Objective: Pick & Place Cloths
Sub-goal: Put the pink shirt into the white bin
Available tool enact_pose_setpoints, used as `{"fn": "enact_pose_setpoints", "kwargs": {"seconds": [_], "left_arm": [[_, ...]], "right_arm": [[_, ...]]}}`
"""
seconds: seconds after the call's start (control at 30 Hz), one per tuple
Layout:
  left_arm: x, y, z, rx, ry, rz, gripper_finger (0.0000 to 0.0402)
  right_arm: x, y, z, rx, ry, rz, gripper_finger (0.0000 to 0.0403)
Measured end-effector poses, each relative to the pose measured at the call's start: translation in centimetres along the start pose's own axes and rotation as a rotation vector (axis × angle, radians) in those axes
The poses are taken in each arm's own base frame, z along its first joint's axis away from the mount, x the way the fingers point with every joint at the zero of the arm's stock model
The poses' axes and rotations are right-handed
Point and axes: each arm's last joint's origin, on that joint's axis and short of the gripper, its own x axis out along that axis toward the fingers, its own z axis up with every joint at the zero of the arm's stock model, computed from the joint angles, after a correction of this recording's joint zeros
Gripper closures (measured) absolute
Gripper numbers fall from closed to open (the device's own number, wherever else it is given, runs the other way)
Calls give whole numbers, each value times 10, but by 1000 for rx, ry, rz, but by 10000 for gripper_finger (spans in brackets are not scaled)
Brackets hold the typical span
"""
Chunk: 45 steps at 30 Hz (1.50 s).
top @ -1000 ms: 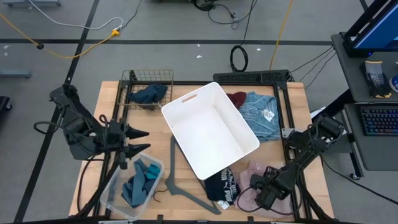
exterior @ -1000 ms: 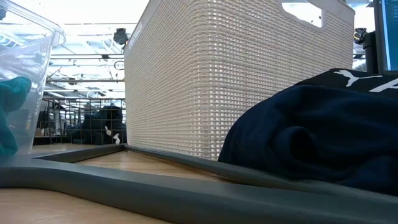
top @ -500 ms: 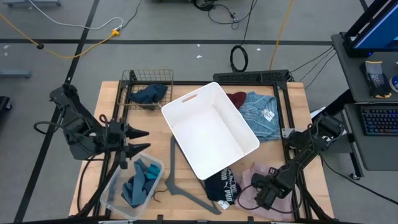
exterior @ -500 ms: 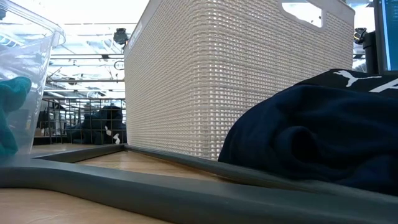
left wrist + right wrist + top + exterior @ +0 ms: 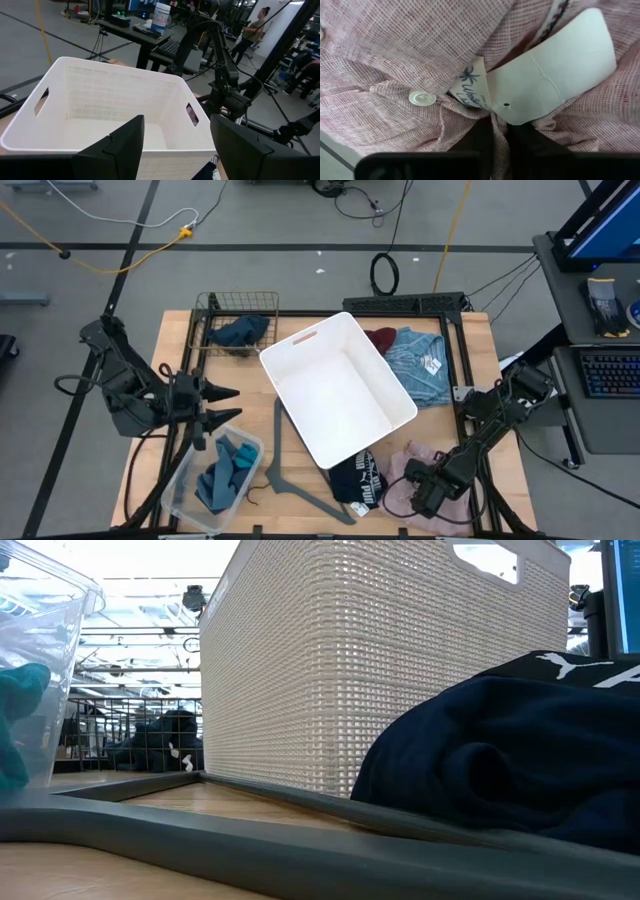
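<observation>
Wood of a light colour makes the table top [image 5: 178,340], which fills the middle of the high view, with grey floor, cables and a yellow cord around it. A large white bin [image 5: 338,388] stands in the middle of the table. At the upper left of the table a wire basket [image 5: 212,308] holds the navy cloth [image 5: 240,331]; at the lower left a clear plastic tub [image 5: 181,476] holds the teal cloth [image 5: 223,472]. A grey hanger [image 5: 281,471] lies below the bin. To the upper right of the bin lie the maroon cloth [image 5: 381,338] and the light-blue shirt [image 5: 416,366] with its white tag. At the lower edge lies the black cloth [image 5: 357,477] with white print, and just right of it the pink shirt [image 5: 420,465]. The right gripper [image 5: 420,490] is down on the pink shirt; in the right wrist view its fingers are nearly closed and pinch a fold of the fabric [image 5: 395,55] beside a white paper tag [image 5: 555,70]. The left gripper [image 5: 228,404] waits at the left of the table with its fingers partly open, pointing toward the bin. At the right edge of the high view stands a desk with a keyboard [image 5: 608,372]. In the left wrist view a person [image 5: 256,25] stands far back in the room.
</observation>
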Motion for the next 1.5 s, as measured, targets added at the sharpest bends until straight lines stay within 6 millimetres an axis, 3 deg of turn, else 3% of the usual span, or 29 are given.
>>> {"fn": "enact_pose_setpoints", "kwargs": {"seconds": [0.17, 0.47, 0.9, 1.5], "left_arm": [[0, 0, 0, -3, 0, 0, 170], [0, 0, 0, -2, 0, 0, 170], [0, 0, 0, -1, 0, -1, 170], [0, 0, 0, 4, 2, -3, 169]], "right_arm": [[-12, -4, -2, 12, -66, 24, 380], [-62, -21, -5, 59, -285, 220, 381], [-104, -37, -14, -1, -301, 452, 381], [-151, -35, -25, -139, -305, 907, 381]]}}
